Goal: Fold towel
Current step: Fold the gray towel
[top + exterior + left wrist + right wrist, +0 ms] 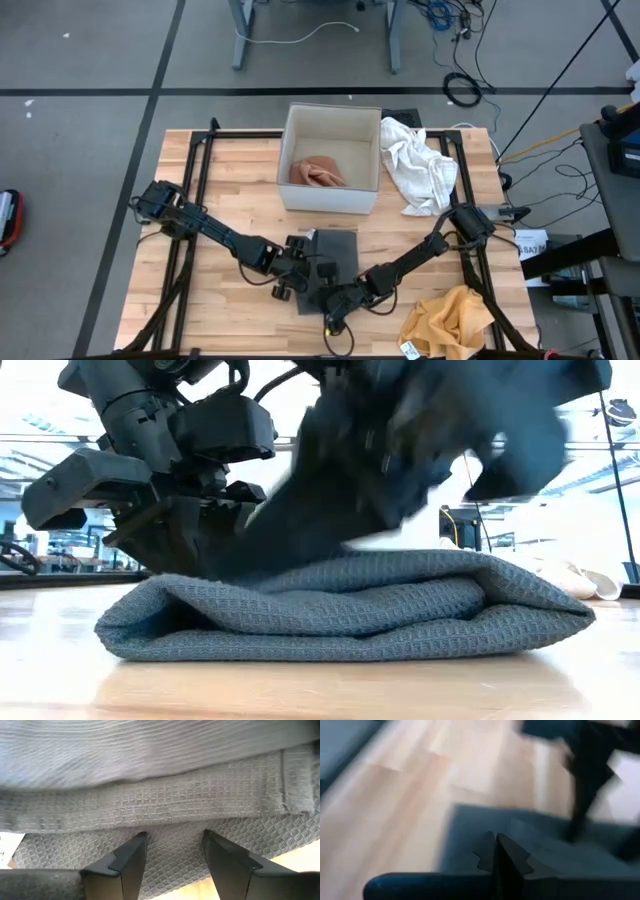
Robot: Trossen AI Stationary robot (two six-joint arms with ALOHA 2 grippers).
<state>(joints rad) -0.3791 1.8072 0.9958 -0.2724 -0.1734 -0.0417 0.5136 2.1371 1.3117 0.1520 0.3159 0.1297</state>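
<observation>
Grey waffle-weave towel (pixel 325 262) folded into a thick stack on the wooden surface (pixel 220 190), near the front edge, between the two arms; layered folds visible in the low view (pixel 350 615), rounded fold edges at both ends; left hand (pixel 290 280) at the towel's left edge, fingers (pixel 127 860) set wide apart, tips just above or against the woven cloth, nothing between them; right hand (pixel 340 305) at the towel's front left part, fingers (pixel 495 855) pressed fully together, tips over the towel's edge with bare wood beyond; cannot tell from the blurred wrist view whether any cloth is pinched between them; white open box (pixel 332 160) at the back of the surface, well apart from the towel, with a tan cloth (pixel 318 173) lying inside; crumpled white cloth (pixel 420 165) just beside the box on its right, partly against its wall; yellow cloth (pixel 450 320) bunched at the front right corner of the surface, near the right arm.
</observation>
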